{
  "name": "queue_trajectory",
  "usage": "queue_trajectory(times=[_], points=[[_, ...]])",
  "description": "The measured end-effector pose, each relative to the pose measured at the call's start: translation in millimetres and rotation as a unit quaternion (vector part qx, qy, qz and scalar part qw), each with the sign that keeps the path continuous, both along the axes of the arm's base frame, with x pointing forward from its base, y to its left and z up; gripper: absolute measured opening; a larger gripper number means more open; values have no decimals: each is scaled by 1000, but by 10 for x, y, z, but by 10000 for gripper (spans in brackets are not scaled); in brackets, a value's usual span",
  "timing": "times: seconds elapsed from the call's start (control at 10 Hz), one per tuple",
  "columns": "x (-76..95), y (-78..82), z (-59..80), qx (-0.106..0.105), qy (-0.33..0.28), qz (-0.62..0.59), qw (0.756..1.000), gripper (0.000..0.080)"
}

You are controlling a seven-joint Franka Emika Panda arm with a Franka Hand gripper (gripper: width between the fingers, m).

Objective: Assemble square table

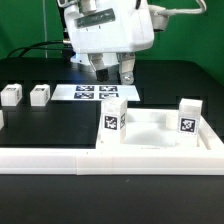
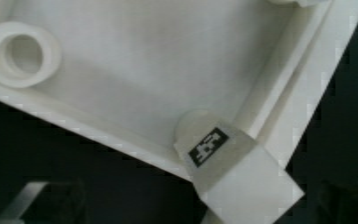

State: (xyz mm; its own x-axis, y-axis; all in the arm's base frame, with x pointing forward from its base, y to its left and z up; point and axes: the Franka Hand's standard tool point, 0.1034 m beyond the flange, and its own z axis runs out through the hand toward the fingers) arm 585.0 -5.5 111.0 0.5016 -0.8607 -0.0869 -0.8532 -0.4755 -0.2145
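At the exterior view's left edge a small white piece (image 1: 2, 118) was cut off by the frame, with too little of it showing to name it. Farther back and just to its right, the first loose leg (image 1: 11, 95) and the second loose leg (image 1: 39, 95) sat apart from each other on the black table (image 1: 50, 125), their tags too small to read. The L-shaped rail (image 1: 60, 157) ran along the near side. Being white against white, its meeting with the square table top (image 1: 150, 132) was hard to make out.

The marker board (image 1: 97, 93) lay flat behind the middle of the scene, its far edge in view below the hand. Of the arm only the white wrist and hand showed, the rest being cut off at the top. The gripper (image 1: 112, 76) pointed down at a slight tilt and hung above the far side of the marker board, touching nothing. Its fingers stood apart with nothing between them.

To the right, the square table top rested in the near right part of the table, against the rail. The left upright leg (image 1: 112, 118) and the right upright leg (image 1: 187, 118) stood at its corners, tags facing the camera.

The wrist view was blurred. It showed the top's inner face, a round socket (image 2: 19, 55) and a tagged leg (image 2: 217, 152) by the wall, though which leg could not be told.
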Motion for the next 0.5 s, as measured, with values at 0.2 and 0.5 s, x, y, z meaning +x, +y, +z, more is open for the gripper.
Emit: queue_trajectory(times=[0.2, 0.5], points=[[10, -75, -146, -76, -42, 215, 973, 649], [-32, 80, -282, -109, -36, 364, 924, 649]])
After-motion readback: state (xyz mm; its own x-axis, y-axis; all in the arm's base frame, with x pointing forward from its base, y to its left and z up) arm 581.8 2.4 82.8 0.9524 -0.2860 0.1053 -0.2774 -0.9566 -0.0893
